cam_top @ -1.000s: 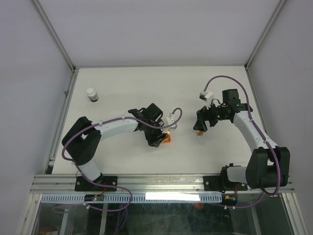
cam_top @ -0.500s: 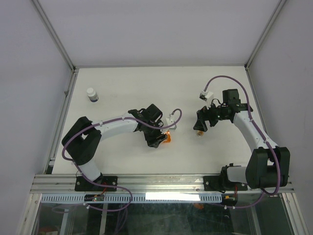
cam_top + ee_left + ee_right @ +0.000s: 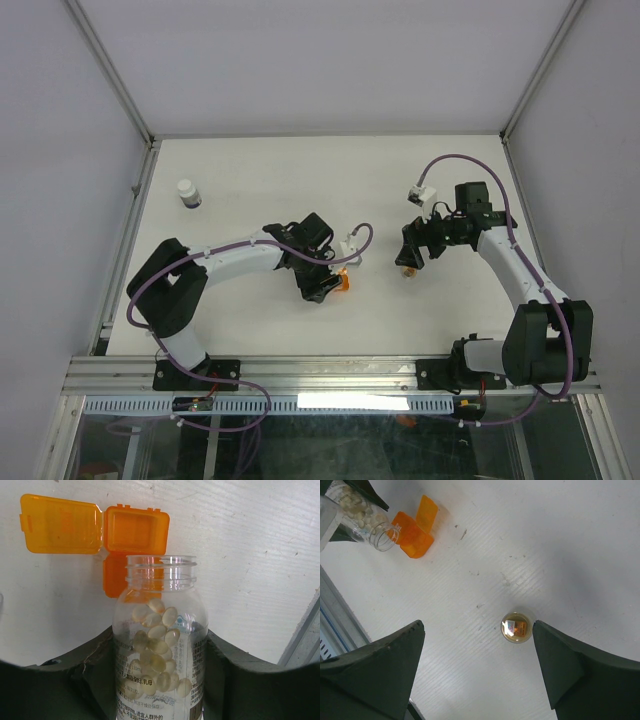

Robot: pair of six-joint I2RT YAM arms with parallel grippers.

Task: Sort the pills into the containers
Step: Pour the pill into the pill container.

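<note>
My left gripper (image 3: 159, 652) is shut on a clear plastic vial (image 3: 160, 587) about half full of pale pills (image 3: 165, 617). The vial's open mouth points at a small orange box (image 3: 135, 530) that lies on the table with its hinged lid flipped open. In the top view the left gripper (image 3: 322, 285) sits just left of that box (image 3: 344, 281). My right gripper (image 3: 478, 623) hangs open above a small round amber thing (image 3: 516, 627), which lies near the right fingertip. In the top view it (image 3: 406, 272) is just below the right gripper (image 3: 409, 258).
A white bottle with a dark band (image 3: 188, 193) stands upright at the far left of the white table (image 3: 300, 180). Metal frame rails run along the table's left edge (image 3: 128, 240) and near edge. The vial (image 3: 367, 517) and orange box (image 3: 415, 530) show at the right wrist view's top left.
</note>
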